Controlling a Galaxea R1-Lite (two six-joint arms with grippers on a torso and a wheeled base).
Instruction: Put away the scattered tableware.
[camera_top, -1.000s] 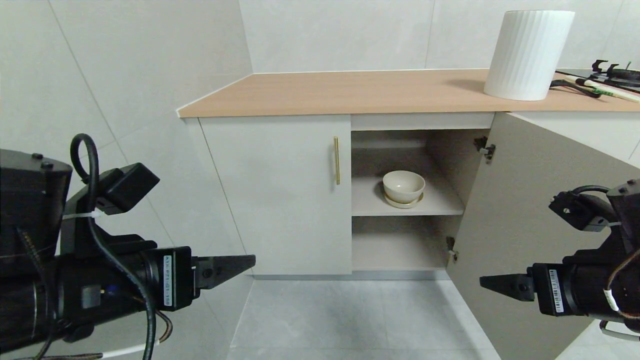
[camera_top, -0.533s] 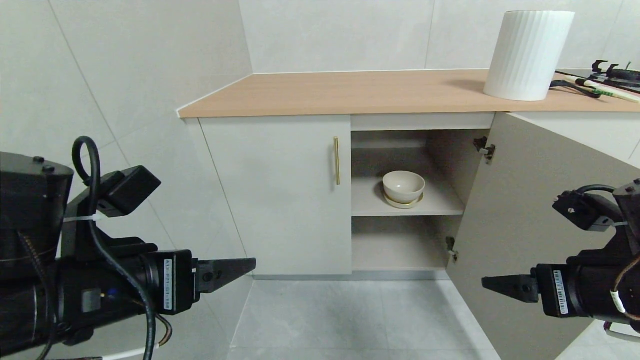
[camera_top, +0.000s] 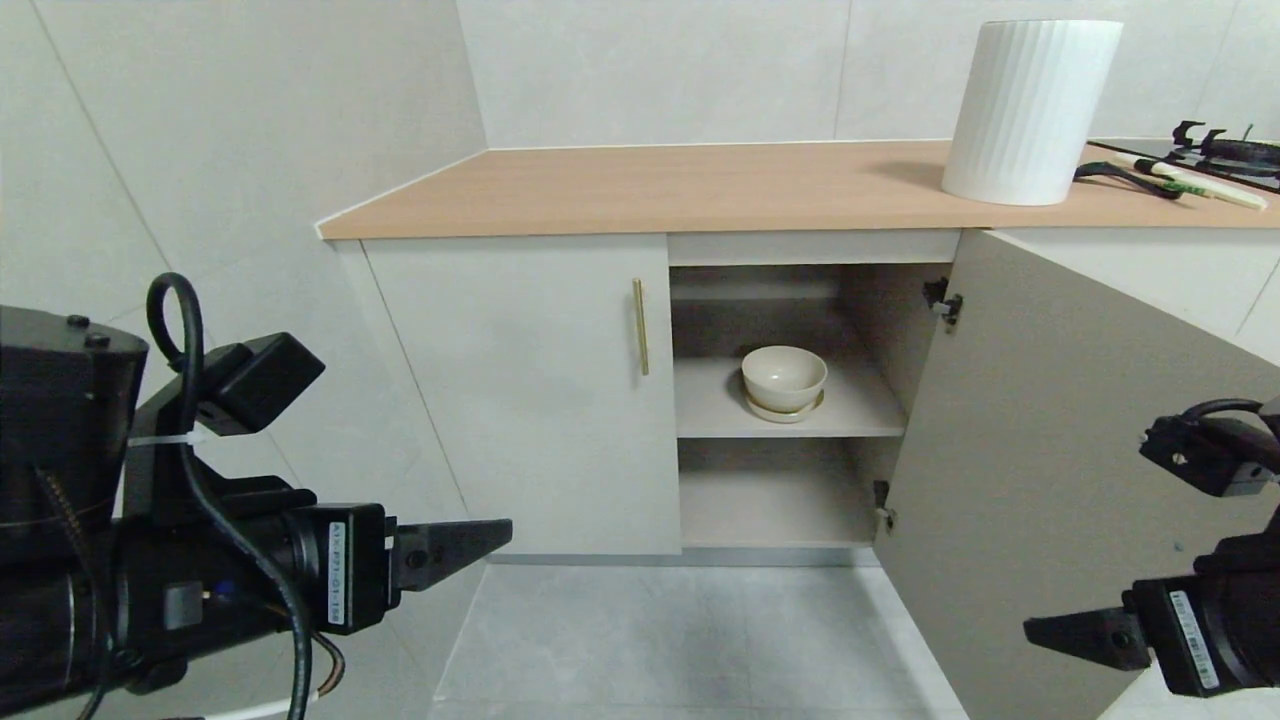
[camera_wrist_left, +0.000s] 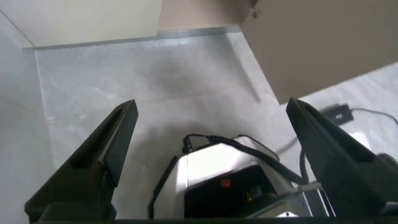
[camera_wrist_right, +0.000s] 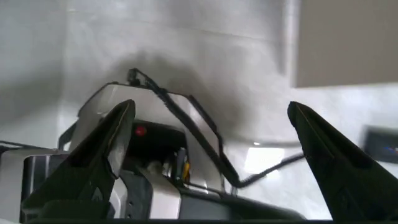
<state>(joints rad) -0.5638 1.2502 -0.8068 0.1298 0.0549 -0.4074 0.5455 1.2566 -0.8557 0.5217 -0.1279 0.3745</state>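
head view, left gripper (camera_top: 495, 533) level, right gripper (camera_top: 1040, 632) lower

From my end the counter (camera_top: 700, 185) reads as pale wood grain with a matt finish. The door (camera_top: 520, 400) and shelf (camera_top: 860, 405) look like smooth, matt grey board. The handle (camera_top: 640, 327) is brass-coloured metal with a slight shine, and the hinge (camera_top: 940, 298) is dark metal. The bowl (camera_top: 784, 372) looks like glazed cream ceramic with a soft sheen, as does the plate (camera_top: 765, 411) under it. The canister (camera_top: 1030, 110) is white, ribbed and matt. The wall tiles (camera_top: 250, 130) are smooth and faintly glossy. The floor tiles (camera_top: 680, 640) look like duller grey stone. The left gripper (camera_top: 480, 540) and right gripper (camera_top: 1050, 632) look like matt black plastic.
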